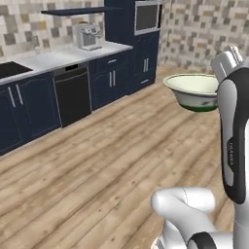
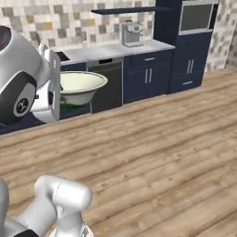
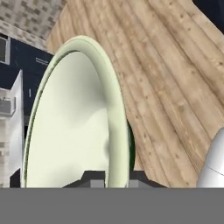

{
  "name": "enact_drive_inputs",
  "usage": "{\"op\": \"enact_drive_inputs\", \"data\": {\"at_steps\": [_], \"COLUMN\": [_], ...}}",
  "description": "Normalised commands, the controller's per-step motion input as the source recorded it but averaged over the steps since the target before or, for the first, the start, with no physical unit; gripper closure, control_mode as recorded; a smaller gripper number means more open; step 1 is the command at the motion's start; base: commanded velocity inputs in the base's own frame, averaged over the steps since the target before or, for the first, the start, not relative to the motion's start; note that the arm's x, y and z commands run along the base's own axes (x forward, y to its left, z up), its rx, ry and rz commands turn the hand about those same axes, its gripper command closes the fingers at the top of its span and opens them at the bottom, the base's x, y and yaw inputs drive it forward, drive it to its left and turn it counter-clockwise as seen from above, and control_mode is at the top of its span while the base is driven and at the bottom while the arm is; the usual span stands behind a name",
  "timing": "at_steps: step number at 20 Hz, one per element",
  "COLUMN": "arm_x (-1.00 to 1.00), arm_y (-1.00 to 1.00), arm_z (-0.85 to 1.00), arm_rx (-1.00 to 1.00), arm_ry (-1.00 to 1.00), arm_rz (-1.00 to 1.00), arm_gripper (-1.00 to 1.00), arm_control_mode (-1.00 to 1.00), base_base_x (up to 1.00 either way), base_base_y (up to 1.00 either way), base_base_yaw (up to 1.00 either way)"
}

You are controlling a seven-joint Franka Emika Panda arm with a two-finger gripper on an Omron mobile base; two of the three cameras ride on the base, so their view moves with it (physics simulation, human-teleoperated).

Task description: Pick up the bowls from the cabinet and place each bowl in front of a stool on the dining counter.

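We carry the wide round cream bowl with green outer pattern (image 1: 194, 90), its rim clamped between the closed jaws of the end effector (image 3: 112, 177), above the wooden plank floor (image 1: 112, 160). We judge transport underway; placement on the dining surface and the second bowl remain.

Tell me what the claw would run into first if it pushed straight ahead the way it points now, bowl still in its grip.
Nothing close, apparently. The claw is shut on the rim of the cream bowl; beyond it lies open wood floor, then the navy cabinets. Depth is unclear, so the floor is my best guess.
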Motion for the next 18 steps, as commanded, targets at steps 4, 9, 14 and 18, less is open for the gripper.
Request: {"op": "enact_drive_inputs", "data": {"at_steps": [4, 9, 14, 18], "arm_x": [0.00, 0.00, 0.00, 0.00], "arm_y": [0.00, 0.00, 0.00, 0.00], "arm_z": [0.00, 0.00, 0.00, 0.00], "arm_rx": [0.00, 0.00, 0.00, 0.00], "arm_ry": [0.00, 0.00, 0.00, 0.00], "arm_rz": [0.00, 0.00, 0.00, 0.00], "arm_gripper": [1.00, 1.00, 1.00, 1.00], "arm_control_mode": [1.00, 1.00, 1.00, 1.00], "base_base_x": [0.56, 0.58, 0.69, 0.91], "base_base_y": [0.93, 0.90, 0.94, 0.95], "base_base_yaw": [-0.64, -0.66, -0.61, -0.53]}}
